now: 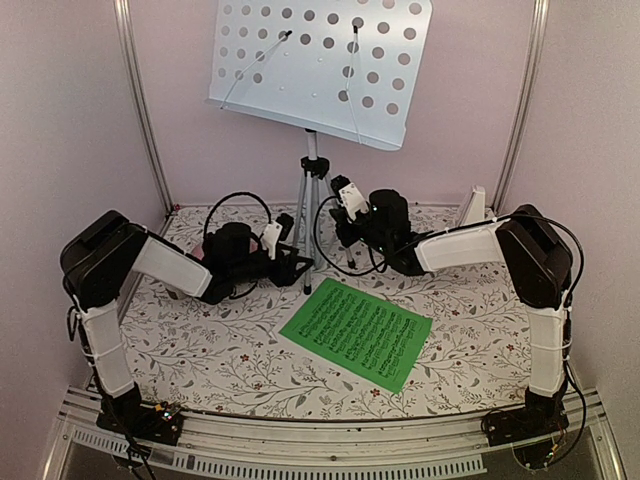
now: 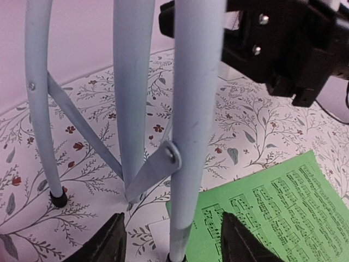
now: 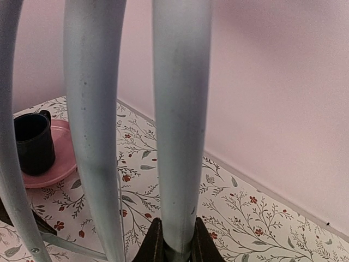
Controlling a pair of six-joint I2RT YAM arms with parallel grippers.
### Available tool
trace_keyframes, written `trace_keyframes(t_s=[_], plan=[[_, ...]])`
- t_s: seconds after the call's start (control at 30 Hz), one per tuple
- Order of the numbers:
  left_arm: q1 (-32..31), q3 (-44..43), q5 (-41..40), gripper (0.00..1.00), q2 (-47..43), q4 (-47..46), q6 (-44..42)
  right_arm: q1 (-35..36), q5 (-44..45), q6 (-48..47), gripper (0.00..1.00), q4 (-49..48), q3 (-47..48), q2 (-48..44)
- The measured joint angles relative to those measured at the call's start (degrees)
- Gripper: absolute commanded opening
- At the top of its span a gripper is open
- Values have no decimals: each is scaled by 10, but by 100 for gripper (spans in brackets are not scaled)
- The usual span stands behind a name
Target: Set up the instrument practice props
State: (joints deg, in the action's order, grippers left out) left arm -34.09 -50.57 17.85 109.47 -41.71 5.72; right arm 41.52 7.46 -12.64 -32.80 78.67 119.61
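The pale grey music stand [image 1: 312, 190] stands at the back middle, its hole-punched desk [image 1: 325, 65] up high and bare. My left gripper [image 1: 293, 264] is open, and the tripod's near leg [image 2: 188, 164] stands between its fingers [image 2: 106, 240] with a gap on each side. My right gripper [image 3: 174, 243] is shut on another tripod leg [image 3: 177, 125] low down. The green sheet of music [image 1: 357, 332] lies flat in front of the stand, and a pale paper corner [image 2: 157, 233] shows beside it. The white metronome [image 1: 472, 207] peeks out behind my right arm.
A dark blue cup [image 3: 32, 142] sits on a pink plate [image 3: 54, 172] left of the stand. Pink walls close the back and sides. The floral table cover [image 1: 220, 350] runs to the near rail. My right gripper's black body [image 2: 289, 49] hangs behind the green sheet.
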Motion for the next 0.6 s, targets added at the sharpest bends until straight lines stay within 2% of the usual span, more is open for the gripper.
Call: trace_keyframes(t_s=[0.1,0.27,0.37,0.4,0.47,0.53,0.6], plan=[[-1,-25,-4,49,33,1,4,0,-1,0,0,0,0,0],[-3,-54,1,24,73,0,10,0,-5,2,1,0,0,0],[-9,-56,7,11,77,1,11,0,-7,6,7,2,0,-1],[-10,-57,7,8,77,1,9,0,-8,7,12,2,-1,-2],[-12,-57,7,1,77,1,-2,0,-13,9,29,2,-4,-3],[-13,-57,7,0,76,1,-5,-1,-25,9,51,2,-11,-9],[-13,-57,7,0,76,1,-6,-4,-46,12,63,2,-26,-24]])
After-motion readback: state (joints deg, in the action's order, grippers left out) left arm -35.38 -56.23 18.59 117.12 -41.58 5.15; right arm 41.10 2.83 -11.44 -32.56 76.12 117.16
